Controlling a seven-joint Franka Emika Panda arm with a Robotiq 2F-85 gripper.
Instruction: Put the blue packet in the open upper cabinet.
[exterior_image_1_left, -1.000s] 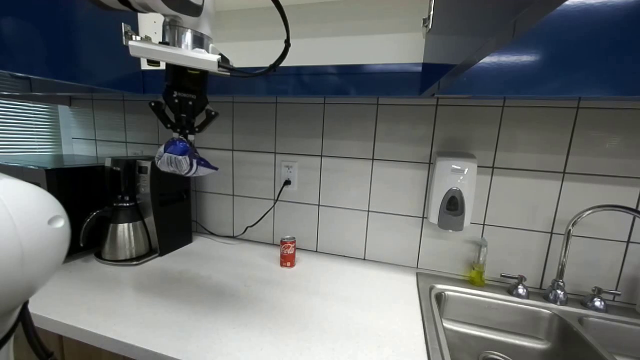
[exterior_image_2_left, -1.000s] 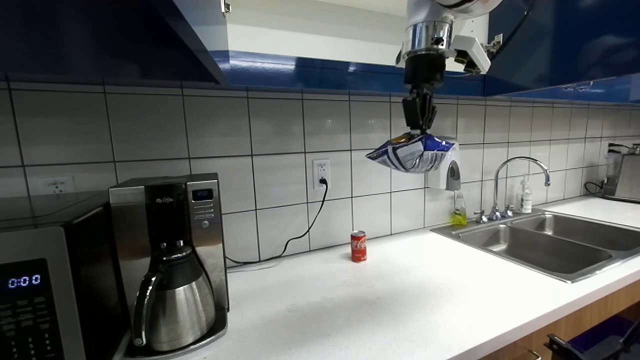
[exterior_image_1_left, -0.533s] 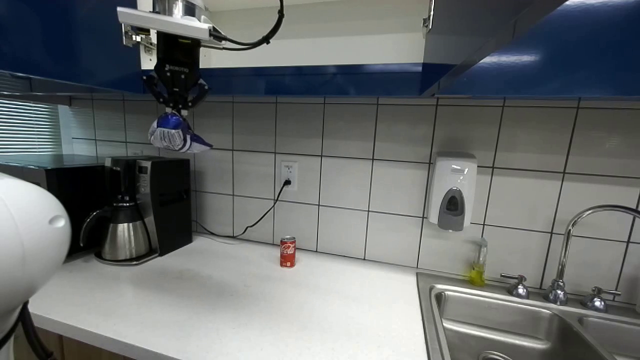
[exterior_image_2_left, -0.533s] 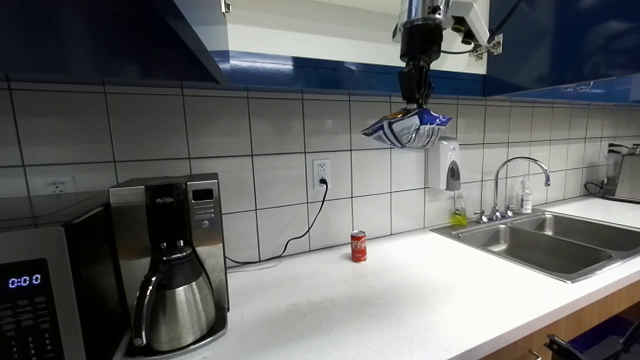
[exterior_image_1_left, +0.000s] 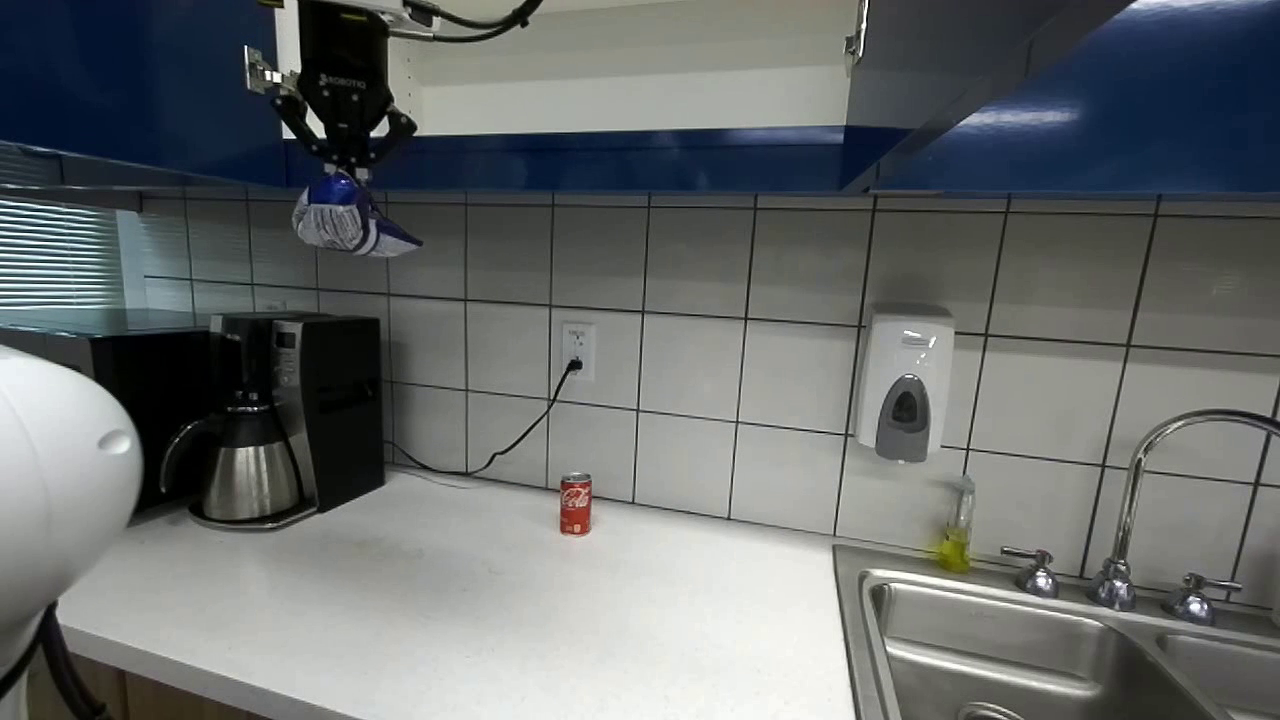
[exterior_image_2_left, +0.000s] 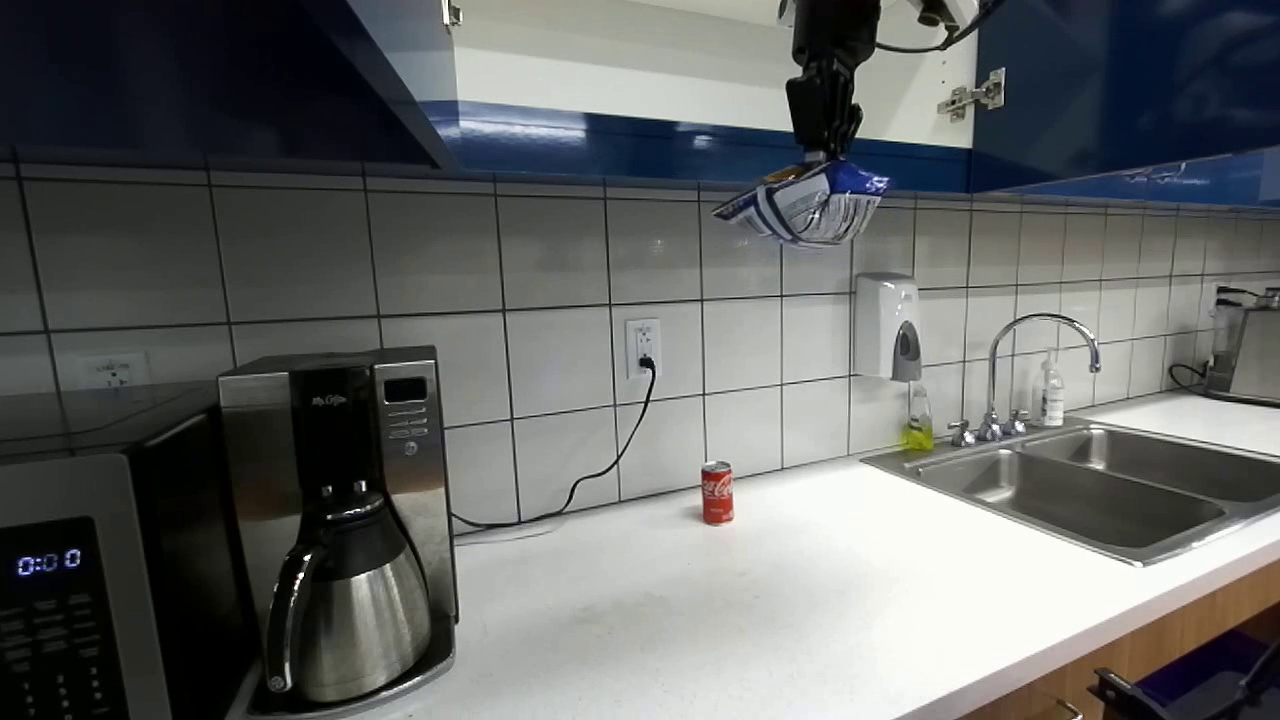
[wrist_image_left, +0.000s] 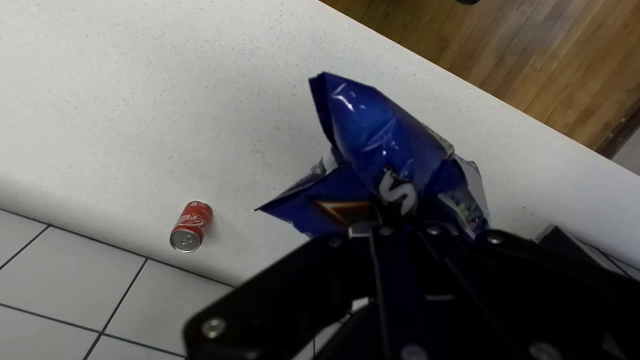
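The blue packet (exterior_image_1_left: 345, 222), crinkly with white markings, hangs in the air below the gripper; it also shows in an exterior view (exterior_image_2_left: 812, 208) and in the wrist view (wrist_image_left: 360, 120). My gripper (exterior_image_1_left: 347, 172) points down and is shut on the packet's top; its fingers also show in the wrist view (wrist_image_left: 390, 227). The open upper cabinet (exterior_image_1_left: 640, 100), with pale interior and dark blue trim, is on the wall; it also shows in an exterior view (exterior_image_2_left: 620, 65). The packet is at about the height of the trim's lower edge or just below it in both exterior views.
A red can (exterior_image_2_left: 717, 493) stands on the white counter (exterior_image_2_left: 760, 600). The open cabinet doors (exterior_image_1_left: 140, 90) flank the opening. A coffee maker (exterior_image_1_left: 345, 410), a soap dispenser (exterior_image_1_left: 905, 380) and a sink (exterior_image_1_left: 1000, 640) are below.
My gripper has risen with the blue packet still in its grasp, from well below the cabinet trim to near its lower edge. It has also shifted slightly left in both exterior views.
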